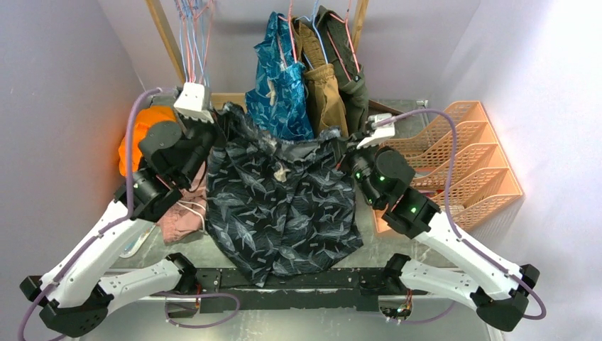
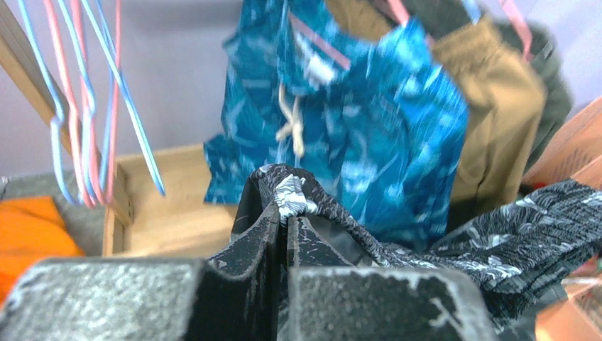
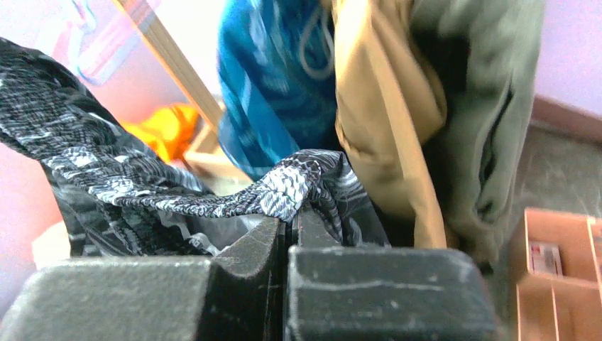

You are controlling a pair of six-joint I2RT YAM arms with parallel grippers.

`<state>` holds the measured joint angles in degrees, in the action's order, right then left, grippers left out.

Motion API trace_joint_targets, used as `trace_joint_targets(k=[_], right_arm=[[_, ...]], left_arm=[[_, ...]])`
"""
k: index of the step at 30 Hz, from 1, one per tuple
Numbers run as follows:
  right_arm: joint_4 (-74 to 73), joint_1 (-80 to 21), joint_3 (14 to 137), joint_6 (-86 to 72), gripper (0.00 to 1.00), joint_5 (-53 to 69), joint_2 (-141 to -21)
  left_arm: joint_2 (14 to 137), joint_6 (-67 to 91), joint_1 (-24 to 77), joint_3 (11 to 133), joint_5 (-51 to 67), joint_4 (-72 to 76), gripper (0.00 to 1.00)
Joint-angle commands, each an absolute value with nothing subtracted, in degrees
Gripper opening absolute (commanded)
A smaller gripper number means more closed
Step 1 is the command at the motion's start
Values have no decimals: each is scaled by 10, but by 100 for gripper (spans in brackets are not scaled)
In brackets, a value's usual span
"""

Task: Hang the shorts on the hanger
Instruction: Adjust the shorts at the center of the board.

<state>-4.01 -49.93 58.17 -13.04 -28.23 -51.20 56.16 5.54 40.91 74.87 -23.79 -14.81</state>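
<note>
The grey desk (image 1: pixel 366 229) fills the overhead view. The shorts (image 1: pixel 284 206), charcoal with a pale leaf print, spread over its centre. Their waistband is lifted and stretched from 10 o'clock to 2 o'clock, and the legs hang down toward 6 o'clock, reaching the black bar at the near edge.

Behind them at 12 o'clock three garments hang together: teal-blue patterned shorts (image 1: pixel 280 85), a tan piece (image 1: pixel 326 89) and an olive piece (image 1: pixel 353 71). A peach tiered tray (image 1: pixel 468 163) stands at 3 o'clock. An orange cloth (image 1: pixel 138 135) lies at 9 o'clock, partly behind the left arm, and a pink cloth (image 1: pixel 181 220) lies nearer, at 8 o'clock, beside the shorts.

The light-blue wire hanger (image 2: pixel 135 135) hangs among pink hangers at 11 o'clock, well apart from the shorts.

The left end effector (image 2: pixel 287 213) has its fingers pressed together on the left corner of the waistband, with a fold of printed fabric bunched over their tips. The right end effector (image 3: pixel 289 217) is likewise clamped on the right corner.

A cream drawstring (image 1: pixel 282 172) hangs at the middle of the waistband.
</note>
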Motion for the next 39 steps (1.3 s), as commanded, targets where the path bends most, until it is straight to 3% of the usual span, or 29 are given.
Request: trace_joint_targets(k=[1,9,28,29,35,39], right_arm=[[-64,-497,501,-167,0,-287,-497],[-109,-497,369,-279,0,-253,-443],[-124,-496,251,-430,0,-205,-477],[-126,-496,250,-427,0,-200,-477],[-149,-496,246,-426,46,-180,-439],[-189,-496,274,-409,63,-158,-418]], left_arm=[[528,104,403,631,-238,-162,7],[431,266,403,436,-204,-202,7],[414,480,403,294,-147,-291,7],[417,477,403,296,-146,-292,10],[415,459,404,301,-111,-288,52],[403,470,404,319,-101,-308,73]])
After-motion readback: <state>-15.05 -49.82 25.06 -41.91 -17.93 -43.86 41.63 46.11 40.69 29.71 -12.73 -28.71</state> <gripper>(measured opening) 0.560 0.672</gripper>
